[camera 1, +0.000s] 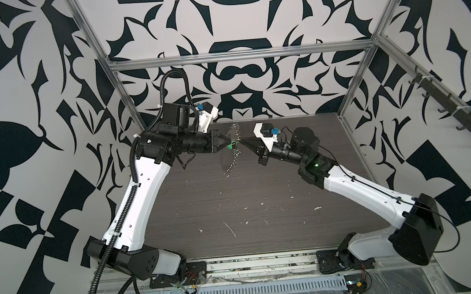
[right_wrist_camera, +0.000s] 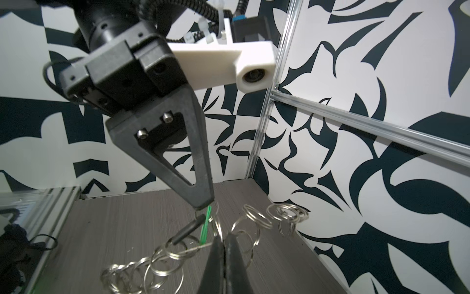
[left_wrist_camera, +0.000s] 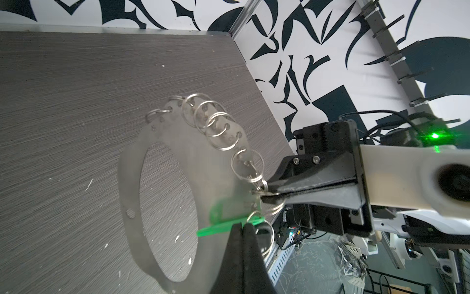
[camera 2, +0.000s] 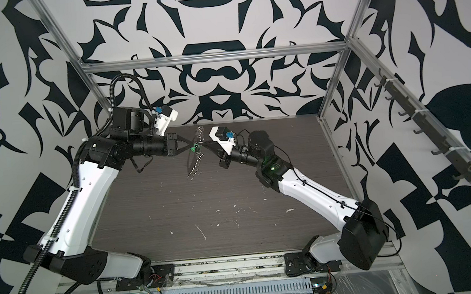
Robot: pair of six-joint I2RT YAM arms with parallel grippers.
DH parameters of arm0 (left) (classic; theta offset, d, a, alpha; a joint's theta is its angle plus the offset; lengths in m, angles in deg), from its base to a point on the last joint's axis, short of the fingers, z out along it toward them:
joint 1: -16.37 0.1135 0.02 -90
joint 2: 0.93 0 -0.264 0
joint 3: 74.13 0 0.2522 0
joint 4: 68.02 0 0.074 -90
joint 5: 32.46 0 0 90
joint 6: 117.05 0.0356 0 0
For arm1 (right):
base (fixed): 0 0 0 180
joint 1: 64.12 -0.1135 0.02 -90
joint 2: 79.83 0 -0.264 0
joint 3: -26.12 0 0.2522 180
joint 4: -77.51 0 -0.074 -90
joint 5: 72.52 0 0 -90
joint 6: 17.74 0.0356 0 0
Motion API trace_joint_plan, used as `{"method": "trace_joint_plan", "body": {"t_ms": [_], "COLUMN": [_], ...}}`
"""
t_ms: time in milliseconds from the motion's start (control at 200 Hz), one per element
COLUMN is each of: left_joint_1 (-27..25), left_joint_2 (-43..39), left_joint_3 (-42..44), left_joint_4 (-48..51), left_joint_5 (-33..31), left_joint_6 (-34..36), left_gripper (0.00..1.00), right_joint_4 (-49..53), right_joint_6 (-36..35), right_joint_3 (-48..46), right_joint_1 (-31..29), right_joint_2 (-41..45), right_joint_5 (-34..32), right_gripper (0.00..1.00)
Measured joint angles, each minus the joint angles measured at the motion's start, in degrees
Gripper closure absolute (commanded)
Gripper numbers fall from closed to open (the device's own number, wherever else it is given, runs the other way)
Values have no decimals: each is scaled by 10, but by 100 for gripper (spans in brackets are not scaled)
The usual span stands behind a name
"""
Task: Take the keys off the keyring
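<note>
arms (camera 1: 135,207): white shells, black joints | cable: black corrugated conduit (camera 1: 100,274) | jaws: black, tapered, silver screws (right_wrist_camera: 166,117) | camera mounts (right_wrist_camera: 223,59): white

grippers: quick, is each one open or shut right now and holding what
Left gripper: shut on the bright green rectangular plastic key tag
Right gripper: shut on the ringed edge of the large thin pale keyring

Keyring (left_wrist_camera: 129,178) and keys (left_wrist_camera: 213,229) fill the narrow gap between left gripper (right_wrist_camera: 202,205) and right gripper (left_wrist_camera: 265,194), both clamped there; the table (camera 1: 233,211) beneath and nearer the front lies open.

One key (left_wrist_camera: 216,227), one keyring (left_wrist_camera: 128,183)
</note>
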Motion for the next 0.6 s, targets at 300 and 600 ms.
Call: {"method": "trace_joint_plan", "body": {"t_ms": [300, 600], "left_joint_1": [12, 14], "left_joint_2": [-3, 14], "left_joint_3": [28, 0], "left_joint_4": [-50, -28], "left_joint_5": [20, 2], "left_joint_6": [-21, -9], "left_gripper": [100, 100], "right_joint_4": [-187, -281], "right_joint_6": [158, 237], "right_joint_3": [-16, -16], "right_joint_1": [22, 24], "right_joint_2": [-71, -119], "right_joint_5": [50, 66], "right_gripper": [100, 100]}}
